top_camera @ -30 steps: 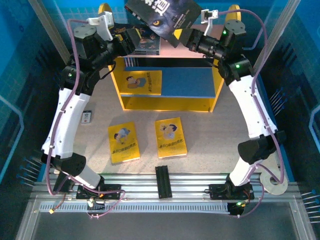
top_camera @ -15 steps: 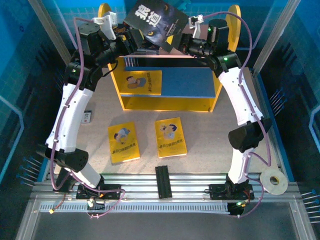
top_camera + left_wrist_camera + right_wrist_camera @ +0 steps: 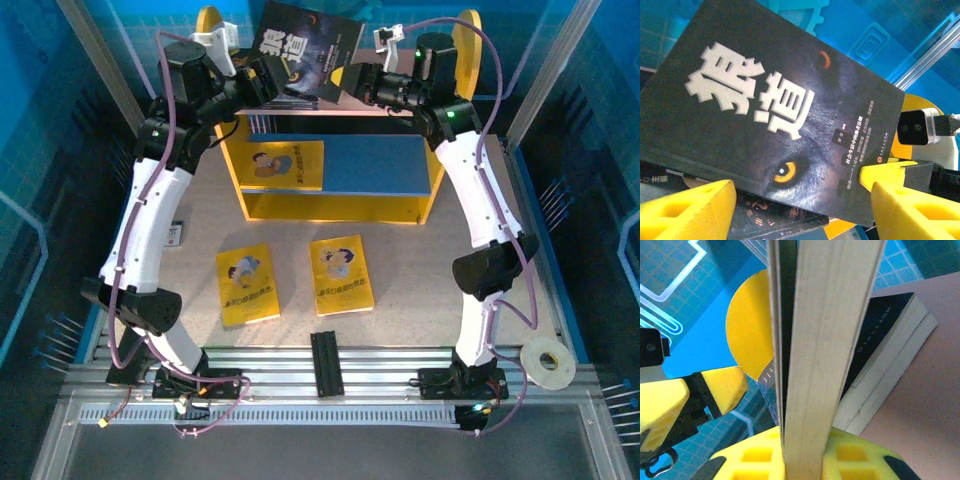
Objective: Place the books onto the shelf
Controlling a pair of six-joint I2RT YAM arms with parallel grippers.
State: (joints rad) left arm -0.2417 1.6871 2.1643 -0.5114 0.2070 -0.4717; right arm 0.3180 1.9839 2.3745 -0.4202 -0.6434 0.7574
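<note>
Wolf book (image 3: pixel 305 38) pinched tight by right pincer (image 3: pixel 346 82); left pincer (image 3: pixel 270 79) gapes; three yellow books (image 3: pixel 248 284) (image 3: pixel 341 275) (image 3: pixel 287 165) lie loose.

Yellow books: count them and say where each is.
3 yellow books: one on the shelf's blue lower board, two on the table, left and right. Others may be hidden.

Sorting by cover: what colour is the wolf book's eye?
Amber eye on the wolf book; clearest in the left wrist view.
</note>
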